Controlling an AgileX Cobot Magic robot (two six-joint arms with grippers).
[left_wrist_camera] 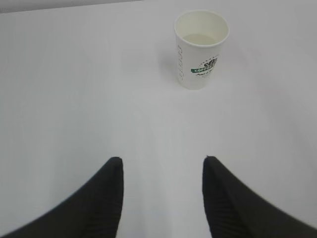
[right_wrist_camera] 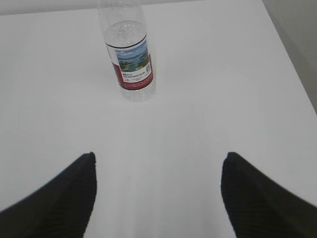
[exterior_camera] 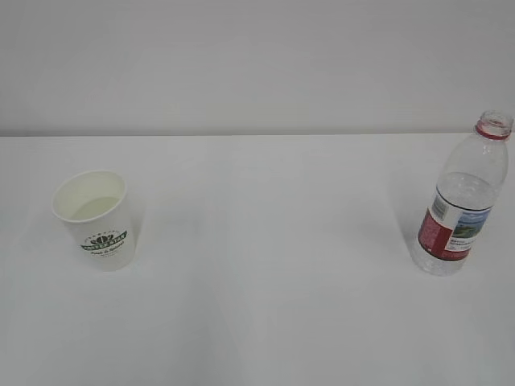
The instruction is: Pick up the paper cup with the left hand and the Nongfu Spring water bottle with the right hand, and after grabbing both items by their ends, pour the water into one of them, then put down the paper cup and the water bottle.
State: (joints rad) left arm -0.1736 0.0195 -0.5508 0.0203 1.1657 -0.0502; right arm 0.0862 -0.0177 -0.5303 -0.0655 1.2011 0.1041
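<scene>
White table (exterior_camera: pixel 265 305); paper cup (exterior_camera: pixel 96 219) upright at left, uncapped water bottle (exterior_camera: pixel 463 201) upright at right, well apart.

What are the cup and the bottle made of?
The cup looks like paper: matte white, a rolled rim, a green printed logo. The bottle looks like thin clear plastic: you can see through it, and it has ribs and a glossy red-and-white label.
</scene>
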